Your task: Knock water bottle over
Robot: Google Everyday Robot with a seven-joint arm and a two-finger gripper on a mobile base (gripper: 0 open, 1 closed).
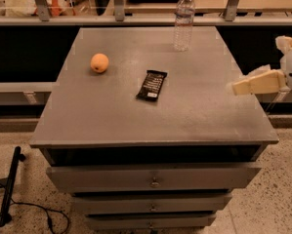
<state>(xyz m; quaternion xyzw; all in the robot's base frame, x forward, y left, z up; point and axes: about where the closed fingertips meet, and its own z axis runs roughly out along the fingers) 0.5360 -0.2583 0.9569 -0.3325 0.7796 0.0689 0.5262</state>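
- Camera view shows a grey table (111,116) with drawers (154,177) under it. The top is flat, so a fallen bottle can roll off an edge, I think.
- Gripper (239,87) hangs at the right edge of the table, well above the top and well apart from the bottle. It is open. If it moves too low, it can hit the table edge.
- Bottle (183,21) stands upright near the far edge, right of the middle. A push away from the camera can send it off the back. A push too low may only slide it, not tip it.
- Bar (152,85) lies flat near the middle, left of the direct path, so it hardly blocks.
- Orange (99,63) rests on the left side, well apart from the bottle and no obstacle.
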